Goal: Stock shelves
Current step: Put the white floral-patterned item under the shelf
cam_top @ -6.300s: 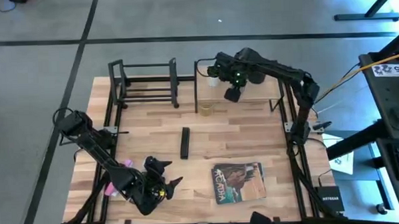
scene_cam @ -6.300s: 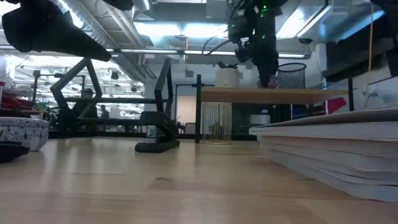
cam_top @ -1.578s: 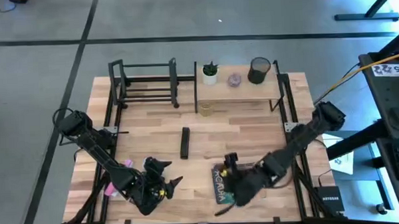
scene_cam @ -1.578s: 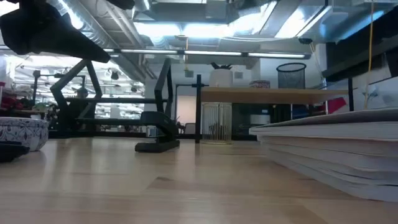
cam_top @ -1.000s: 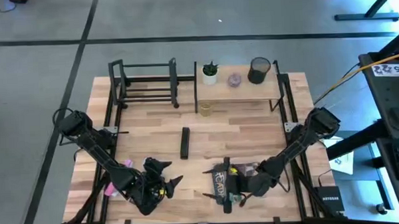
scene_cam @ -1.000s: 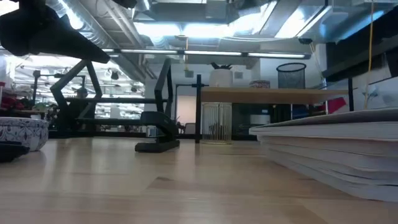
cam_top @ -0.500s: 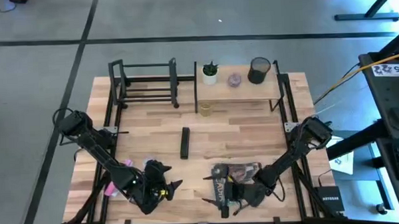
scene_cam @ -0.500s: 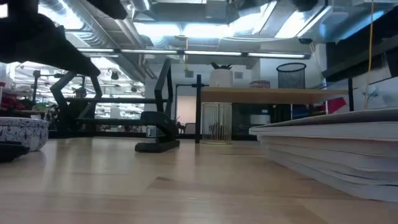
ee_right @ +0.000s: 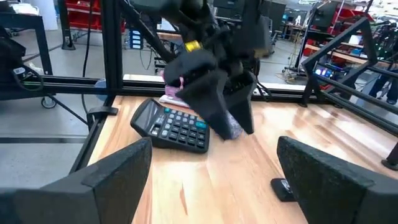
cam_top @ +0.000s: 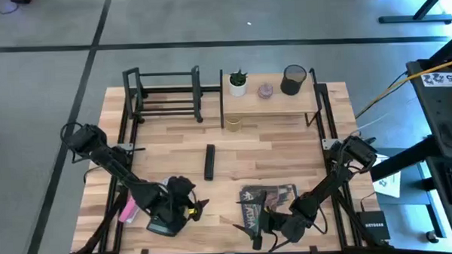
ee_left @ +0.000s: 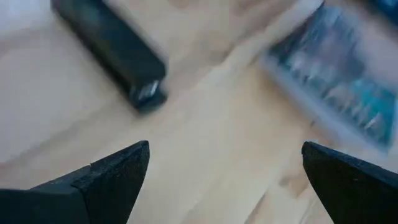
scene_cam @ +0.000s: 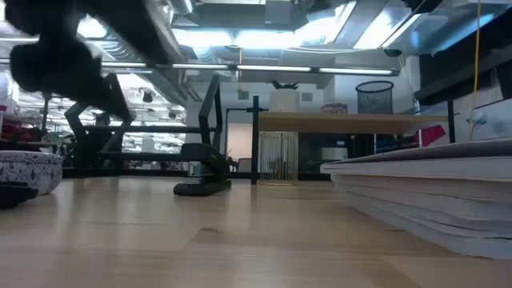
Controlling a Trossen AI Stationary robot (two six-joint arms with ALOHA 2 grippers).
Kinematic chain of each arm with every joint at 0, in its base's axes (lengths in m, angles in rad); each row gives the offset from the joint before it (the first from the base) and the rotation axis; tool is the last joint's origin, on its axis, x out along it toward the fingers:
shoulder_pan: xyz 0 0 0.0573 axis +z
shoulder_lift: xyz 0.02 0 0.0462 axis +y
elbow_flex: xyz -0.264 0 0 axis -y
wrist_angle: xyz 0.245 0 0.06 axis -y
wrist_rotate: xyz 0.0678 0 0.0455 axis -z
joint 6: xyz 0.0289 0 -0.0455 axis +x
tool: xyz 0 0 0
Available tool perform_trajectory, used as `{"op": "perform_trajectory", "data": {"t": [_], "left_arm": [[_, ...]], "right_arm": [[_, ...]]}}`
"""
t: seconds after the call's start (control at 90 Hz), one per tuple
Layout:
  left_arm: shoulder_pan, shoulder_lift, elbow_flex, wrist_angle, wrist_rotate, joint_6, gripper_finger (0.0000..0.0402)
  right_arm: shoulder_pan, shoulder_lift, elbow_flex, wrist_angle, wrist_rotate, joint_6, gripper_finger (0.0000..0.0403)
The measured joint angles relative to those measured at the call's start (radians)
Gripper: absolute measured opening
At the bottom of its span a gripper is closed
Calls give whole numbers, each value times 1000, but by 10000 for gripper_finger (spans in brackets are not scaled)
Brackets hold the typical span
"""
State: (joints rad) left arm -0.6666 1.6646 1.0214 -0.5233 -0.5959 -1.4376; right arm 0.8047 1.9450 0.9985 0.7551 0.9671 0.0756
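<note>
We've got the left gripper [cam_top: 197, 206] spread wide and empty, wooden shelf [cam_top: 270, 103] at its 1 o'clock, black rack [cam_top: 164, 95] at 12, both well apart.

High view: straight down over whole table [cam_top: 287, 151]. Low view: table height, level toward shelves [scene_cam: 352, 122]. Wrist views: close, both seeing stapler [ee_left: 112, 53].

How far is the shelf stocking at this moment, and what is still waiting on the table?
Done: the wood shelf top carries a small plant, a purple item and a black mesh cup. In hand: nothing; the left gripper and right gripper are both open, near the front edge. Left: the stapler, book, calculator, pink item and patterned bowl; the black rack shows nothing on it.
</note>
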Motion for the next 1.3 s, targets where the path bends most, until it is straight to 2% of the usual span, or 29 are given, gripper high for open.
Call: {"op": "perform_trajectory", "data": {"t": [0.167, 0.211, 0.244, 0.367, 0.522, 0.678, 0.767, 0.967, 1.056, 1.3], "left_arm": [[123, -4, 0, -227, 501, -4, 400], [149, -13, 0, -283, 593, 0, 400], [164, -22, 4, -329, 620, 14, 400], [193, -61, 45, -443, 612, 74, 400], [204, -122, 97, -526, 522, 89, 400], [177, -153, 102, -735, 444, 33, 400], [164, -153, 79, -827, 440, 0, 400], [157, -153, -15, -713, 445, -11, 400], [162, -153, -65, -637, 484, -1, 400], [186, -153, -180, -575, 541, 3, 400]], "right_arm": [[0, 0, 0, -1, -1, 1, 331], [0, 0, 0, -1, -1, 1, 331], [0, 0, 0, -2, -1, 0, 331], [-1, 0, 0, -3, 0, 1, 331], [-5, 0, 0, -4, 0, 1, 331], [-8, 0, 1, -5, -12, 6, 331], [-8, 0, 1, -8, -17, 10, 331], [-7, 0, 1, -10, -18, 10, 331], [-7, 0, 1, -11, -17, 10, 331], [-7, 0, 1, -24, -18, 26, 331]]}}
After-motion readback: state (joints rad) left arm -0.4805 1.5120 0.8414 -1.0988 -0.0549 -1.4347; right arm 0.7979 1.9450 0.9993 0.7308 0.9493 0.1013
